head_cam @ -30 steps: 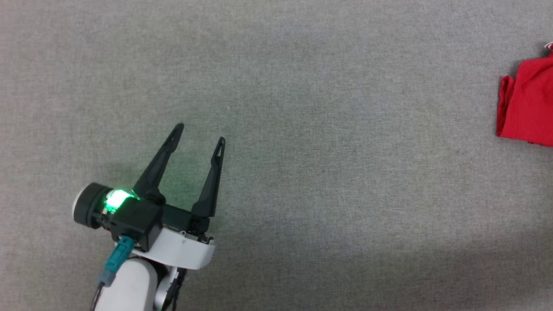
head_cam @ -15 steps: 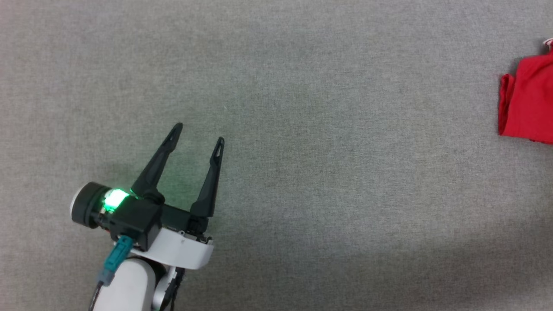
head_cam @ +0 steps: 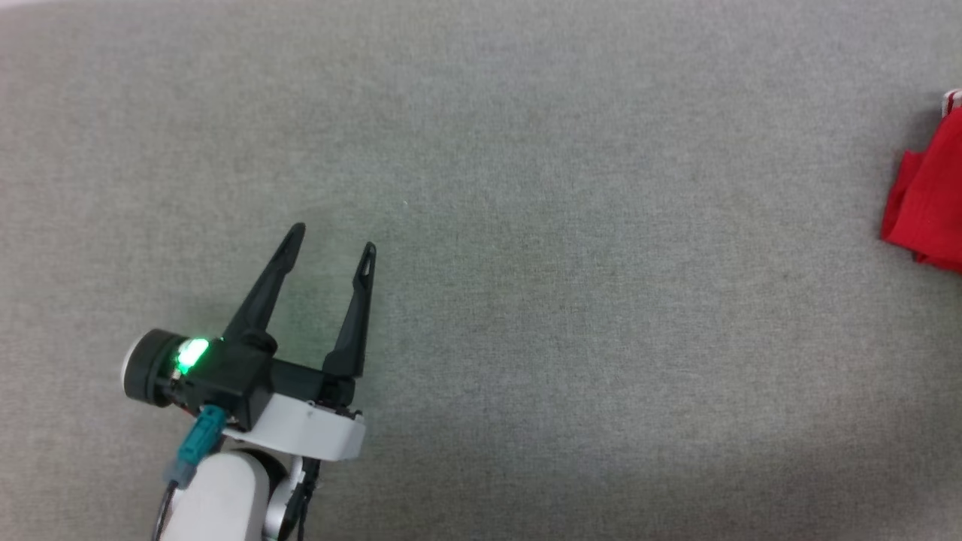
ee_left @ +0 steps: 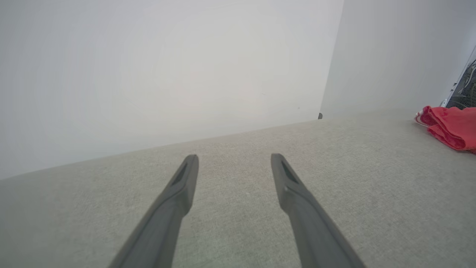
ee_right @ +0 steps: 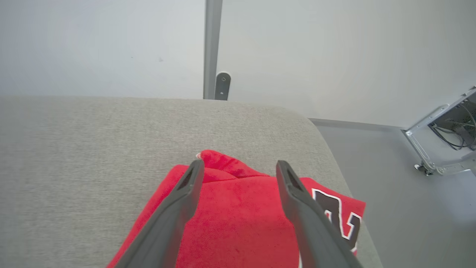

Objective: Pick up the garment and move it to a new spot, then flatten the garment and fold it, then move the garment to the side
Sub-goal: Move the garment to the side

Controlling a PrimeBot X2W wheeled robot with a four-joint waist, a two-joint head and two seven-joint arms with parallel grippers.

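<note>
Right gripper (ee_right: 238, 165) spread wide over folded red jersey T-shirt (ee_right: 238, 223), judged set aside at edge of grey fabric counter (ee_right: 74, 149); left gripper (head_cam: 332, 239) wide, parked clear.

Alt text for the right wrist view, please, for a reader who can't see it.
The right gripper, jaws open and holding nothing, hangs over the garment, a folded red shirt with part of a black-and-white number showing, lying near the rounded corner of a grey fabric surface. Behind are a pale wall and a metal post.

The head camera has shifted; less of the garment (head_cam: 932, 203) shows; the left tool (head_cam: 333, 236) sits farther left.
</note>
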